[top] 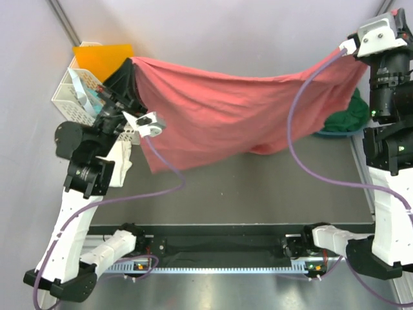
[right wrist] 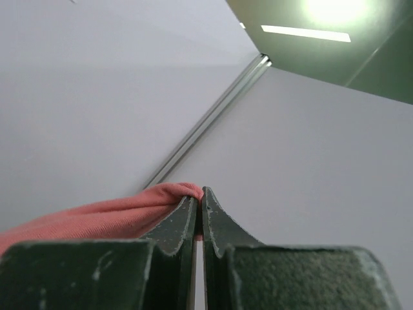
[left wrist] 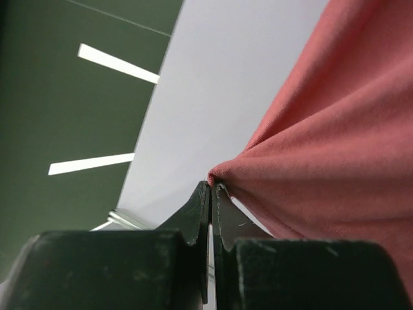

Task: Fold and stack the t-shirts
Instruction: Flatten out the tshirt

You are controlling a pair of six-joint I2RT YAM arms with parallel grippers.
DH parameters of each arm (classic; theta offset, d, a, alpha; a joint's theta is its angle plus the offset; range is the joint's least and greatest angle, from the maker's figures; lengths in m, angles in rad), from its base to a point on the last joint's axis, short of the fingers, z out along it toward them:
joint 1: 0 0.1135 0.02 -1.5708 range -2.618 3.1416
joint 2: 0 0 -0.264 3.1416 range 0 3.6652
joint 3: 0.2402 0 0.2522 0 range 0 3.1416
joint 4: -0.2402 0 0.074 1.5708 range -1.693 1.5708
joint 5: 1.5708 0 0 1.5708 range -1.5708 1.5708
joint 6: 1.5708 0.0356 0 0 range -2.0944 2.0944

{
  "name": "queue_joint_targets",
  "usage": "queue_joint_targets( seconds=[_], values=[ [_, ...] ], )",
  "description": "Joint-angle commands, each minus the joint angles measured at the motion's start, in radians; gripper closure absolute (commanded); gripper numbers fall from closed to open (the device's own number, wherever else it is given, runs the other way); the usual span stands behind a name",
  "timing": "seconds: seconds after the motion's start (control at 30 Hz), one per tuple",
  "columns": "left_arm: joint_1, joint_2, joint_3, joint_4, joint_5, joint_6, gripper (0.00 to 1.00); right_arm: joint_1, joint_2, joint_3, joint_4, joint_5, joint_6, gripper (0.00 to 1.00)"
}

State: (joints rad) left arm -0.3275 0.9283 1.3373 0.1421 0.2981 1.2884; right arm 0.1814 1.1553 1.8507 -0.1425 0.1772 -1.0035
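The salmon-pink t-shirt [top: 232, 110] hangs stretched in the air between both arms, sagging in the middle above the table. My left gripper [top: 131, 64] is shut on its upper left corner, and in the left wrist view the cloth [left wrist: 335, 161] bunches at the shut tips [left wrist: 211, 185]. My right gripper [top: 352, 50] is shut on the upper right corner, and the right wrist view shows a pink fold [right wrist: 97, 219] pinched at its tips [right wrist: 199, 194]. A dark green t-shirt [top: 345, 116] lies crumpled at the right, partly behind the pink one. A white t-shirt [top: 119, 158] lies by the left arm.
A white lattice basket [top: 74, 97] stands at the far left with an orange folder [top: 103, 57] behind it. Purple cables [top: 297, 148] loop from both wrists across the grey table [top: 258, 194]. The arm bases sit on a rail at the near edge.
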Motion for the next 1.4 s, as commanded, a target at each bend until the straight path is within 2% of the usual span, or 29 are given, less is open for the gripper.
queue_joint_targets(
  seconds=[0.0,0.13,0.2,0.3,0.33,0.4,0.43,0.6,0.63,0.73,0.8,0.9,1.03,1.07,1.13,1.17,1.2,1.23,1.27,1.3,1.37],
  values=[
    [0.001,0.063,-0.036,-0.068,-0.007,0.028,1.00,0.010,0.070,0.048,0.118,0.059,-0.011,1.00],
    [0.002,0.177,0.006,-0.116,-0.097,0.011,1.00,0.010,0.168,0.041,0.165,0.050,-0.007,1.00],
    [0.004,0.239,0.022,-0.113,-0.149,0.051,1.00,0.010,0.211,0.042,0.191,0.048,-0.015,1.00],
    [0.018,0.383,0.051,0.014,-0.256,0.089,1.00,0.009,0.316,0.067,0.248,0.045,-0.035,1.00],
    [0.025,0.471,0.103,0.090,-0.284,0.097,1.00,0.009,0.372,0.077,0.262,0.044,-0.049,1.00],
    [0.036,0.561,0.189,0.128,-0.346,0.097,1.00,0.001,0.431,0.148,0.287,0.039,-0.053,1.00],
    [0.050,0.648,0.283,0.164,-0.358,0.095,1.00,0.000,0.490,0.183,0.293,0.028,-0.053,1.00],
    [0.071,0.869,0.567,0.310,-0.392,0.153,1.00,-0.008,0.670,0.522,0.339,0.030,-0.081,1.00],
    [0.071,0.920,0.671,0.324,-0.392,0.164,1.00,-0.008,0.702,0.563,0.352,0.028,-0.095,1.00],
    [0.071,1.003,0.878,0.369,-0.392,0.190,1.00,-0.005,0.687,0.605,0.443,-0.011,-0.128,1.00],
    [0.067,1.015,0.930,0.442,-0.386,0.221,1.00,0.000,0.660,0.582,0.495,-0.025,-0.123,1.00],
    [0.064,0.951,0.863,0.592,-0.341,0.261,1.00,-0.002,0.586,0.518,0.549,-0.063,-0.083,1.00],
    [0.064,0.850,0.614,0.704,-0.309,0.290,1.00,0.000,0.482,0.409,0.489,-0.102,-0.017,1.00],
    [0.064,0.830,0.564,0.724,-0.315,0.287,1.00,0.000,0.460,0.309,0.460,-0.107,-0.011,1.00],
    [0.070,0.750,0.362,0.774,-0.320,0.275,1.00,-0.002,0.385,0.175,0.416,-0.119,0.014,1.00],
    [0.071,0.718,0.277,0.789,-0.312,0.269,1.00,-0.002,0.359,0.047,0.387,-0.120,0.032,1.00],
    [0.077,0.652,0.102,0.800,-0.306,0.266,1.00,0.000,0.334,-0.022,0.351,-0.134,0.086,1.00],
    [0.077,0.615,0.010,0.815,-0.303,0.258,1.00,-0.002,0.280,-0.091,0.275,-0.151,0.106,1.00],
    [0.079,0.581,-0.080,0.818,-0.298,0.259,1.00,-0.002,0.250,-0.248,0.253,-0.162,0.118,1.00],
    [0.084,0.526,-0.248,0.826,-0.269,0.259,1.00,0.001,0.216,-0.334,0.239,-0.172,0.137,1.00],
    [0.088,0.474,-0.404,0.832,-0.263,0.246,1.00,0.007,0.133,-0.558,0.163,-0.215,0.141,1.00]
  ],
)
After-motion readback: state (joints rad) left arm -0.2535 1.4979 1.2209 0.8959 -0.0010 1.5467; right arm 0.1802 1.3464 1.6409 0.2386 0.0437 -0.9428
